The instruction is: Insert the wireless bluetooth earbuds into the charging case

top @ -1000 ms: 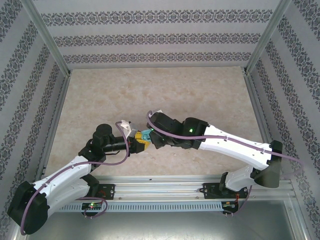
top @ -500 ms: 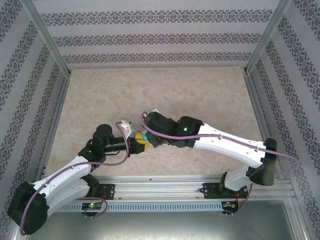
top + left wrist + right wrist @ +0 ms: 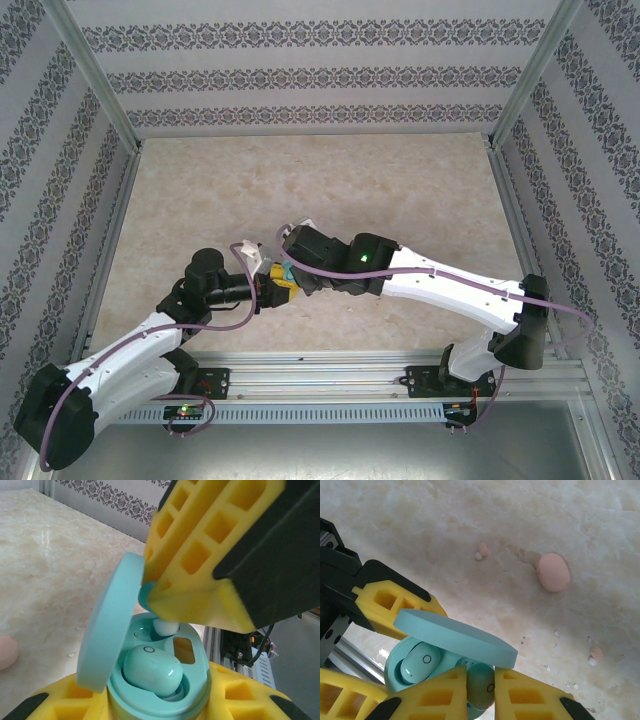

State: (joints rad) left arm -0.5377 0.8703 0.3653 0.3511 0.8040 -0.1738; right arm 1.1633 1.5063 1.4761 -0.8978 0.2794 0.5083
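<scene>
We clamp the open blue charging case in the left gripper. One blue earbud is seated inside this case. The right gripper pinches the second blue earbud just above the case's empty socket. By our judgement, what remains is to seat it, then load the pink earbuds lying beyond the case, near the pink case.

- charging case and lid: pale turquoise
- seated earbud, held earbud: same turquoise
- left hand, right hand: yellow pads, black backing
- oval case, two loose buds: pink
- surface: beige, marbled
- walls: pale, with dark damask bands
</scene>
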